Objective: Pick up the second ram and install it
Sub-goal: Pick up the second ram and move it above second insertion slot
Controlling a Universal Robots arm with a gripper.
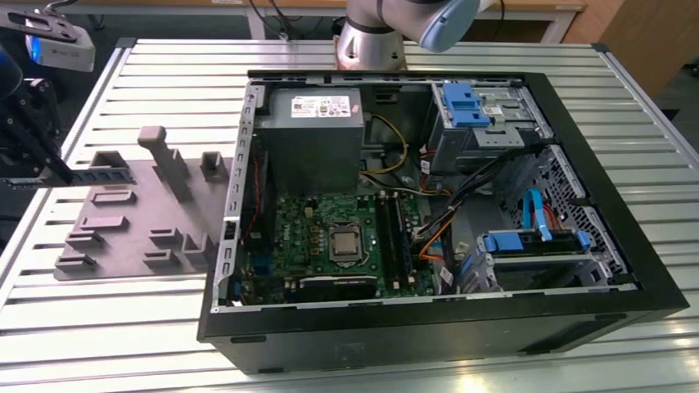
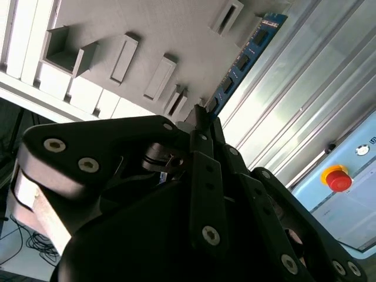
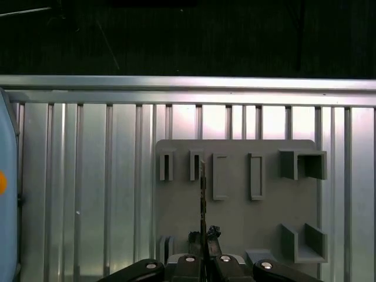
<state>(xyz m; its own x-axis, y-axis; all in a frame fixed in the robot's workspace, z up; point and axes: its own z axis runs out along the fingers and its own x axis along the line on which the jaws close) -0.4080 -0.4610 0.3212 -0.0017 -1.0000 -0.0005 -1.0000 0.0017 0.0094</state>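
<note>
Clamping the middle of the second ram [image 2: 242,60], apparently, the gripper [image 2: 200,114] holds it jutting lengthwise outward.

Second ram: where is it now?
The second ram sits in the gripper over the grey fixture plate, to the exterior view's left of the computer case.

Probably a lab — slatted bench [image 1: 175,74], opened computer [image 1: 437,337]

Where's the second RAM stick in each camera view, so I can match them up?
Exterior view: the second ram sits at the exterior view's left, above the grey fixture plate.
First wrist view: edge-on thin line extending from the pincer.
Second wrist view: blue strip along the plate's edge.
Shared landmark: the fixture plate.
</note>
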